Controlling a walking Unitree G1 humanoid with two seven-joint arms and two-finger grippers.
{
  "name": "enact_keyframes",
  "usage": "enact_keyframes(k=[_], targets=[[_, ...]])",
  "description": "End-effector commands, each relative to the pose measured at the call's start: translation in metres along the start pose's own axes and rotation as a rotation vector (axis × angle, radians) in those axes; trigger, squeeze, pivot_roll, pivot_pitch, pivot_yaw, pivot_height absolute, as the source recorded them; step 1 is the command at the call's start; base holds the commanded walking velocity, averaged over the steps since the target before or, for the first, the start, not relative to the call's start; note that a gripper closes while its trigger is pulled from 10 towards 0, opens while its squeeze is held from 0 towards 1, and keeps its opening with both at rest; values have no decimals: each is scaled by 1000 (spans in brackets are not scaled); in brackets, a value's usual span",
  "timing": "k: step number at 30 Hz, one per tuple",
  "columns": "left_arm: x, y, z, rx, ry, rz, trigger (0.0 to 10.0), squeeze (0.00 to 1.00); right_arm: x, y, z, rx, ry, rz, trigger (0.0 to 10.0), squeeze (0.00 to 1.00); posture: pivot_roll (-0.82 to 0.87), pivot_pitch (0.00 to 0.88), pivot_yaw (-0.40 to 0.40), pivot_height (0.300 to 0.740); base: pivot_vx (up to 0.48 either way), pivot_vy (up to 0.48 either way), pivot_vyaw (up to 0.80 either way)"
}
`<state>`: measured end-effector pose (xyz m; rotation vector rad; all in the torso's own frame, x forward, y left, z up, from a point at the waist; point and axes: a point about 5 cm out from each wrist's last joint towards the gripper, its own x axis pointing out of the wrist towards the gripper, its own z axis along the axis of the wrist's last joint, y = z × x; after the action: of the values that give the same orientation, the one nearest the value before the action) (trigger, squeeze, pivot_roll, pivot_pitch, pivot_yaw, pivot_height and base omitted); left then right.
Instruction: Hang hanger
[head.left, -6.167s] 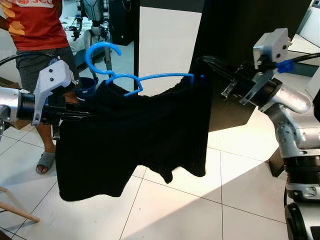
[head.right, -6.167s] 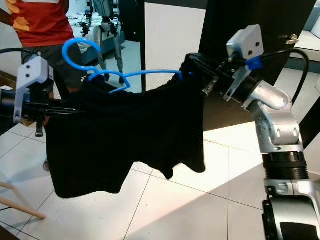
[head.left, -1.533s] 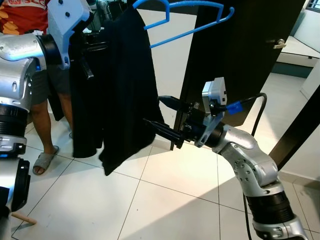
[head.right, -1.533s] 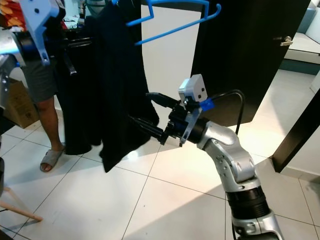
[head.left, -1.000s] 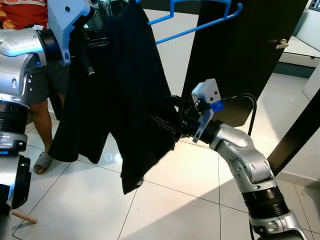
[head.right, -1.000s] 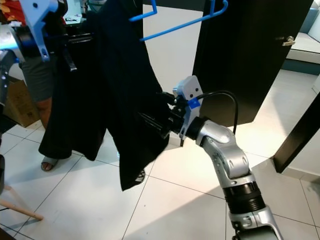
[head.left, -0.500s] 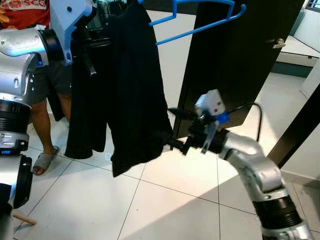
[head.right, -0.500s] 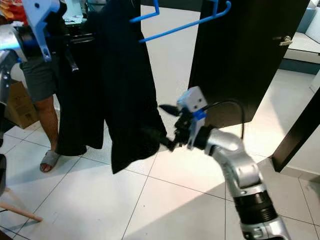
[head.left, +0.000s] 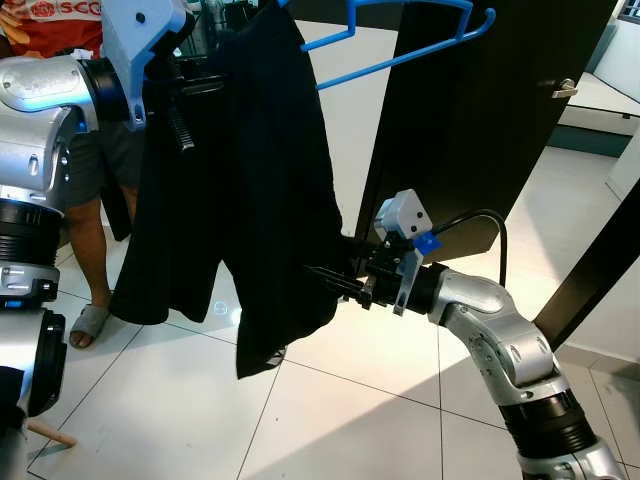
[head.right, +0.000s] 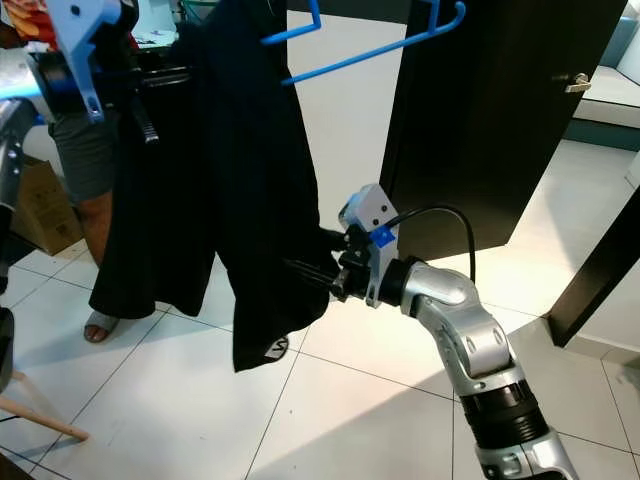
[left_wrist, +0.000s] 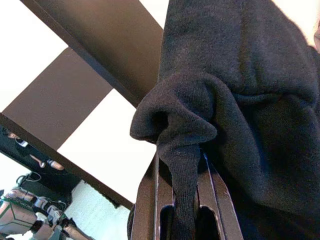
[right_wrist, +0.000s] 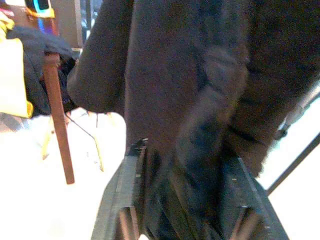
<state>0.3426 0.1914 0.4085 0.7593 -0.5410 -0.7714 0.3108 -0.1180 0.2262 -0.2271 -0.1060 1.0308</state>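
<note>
Right pincer (head.left: 335, 282), fingers apart half a second ago, has now closed on my black garment's (head.left: 255, 180) lower edge; left pincer (left_wrist: 182, 200) clamps its top, blue hanger (head.left: 400, 45) held high beside the dark door (head.left: 470, 120), unhung.

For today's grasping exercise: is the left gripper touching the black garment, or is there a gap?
Touching. The left wrist view shows a fold of the black garment pinched between the left gripper fingers, with no gap.

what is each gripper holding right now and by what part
The left gripper pinches a fold near the top of the black garment. The right gripper has its lower edge between its fingers.
</note>
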Motion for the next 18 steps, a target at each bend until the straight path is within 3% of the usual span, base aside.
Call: enact_keyframes(k=[1,13,18], targets=[[-1,9,15,50,-42,19,10000,0,-6,-4,-6,8,40,-9,0,0,7,0,-56,740,0,0,0],[-12,18,15,65,-16,53,10000,0,-27,-5,-19,5,127,16,0,0,7,0,-55,740,0,0,0],[-14,19,14,66,-12,58,10000,0,-30,-15,-15,-19,116,-42,0,0,8,0,-56,740,0,0,0]])
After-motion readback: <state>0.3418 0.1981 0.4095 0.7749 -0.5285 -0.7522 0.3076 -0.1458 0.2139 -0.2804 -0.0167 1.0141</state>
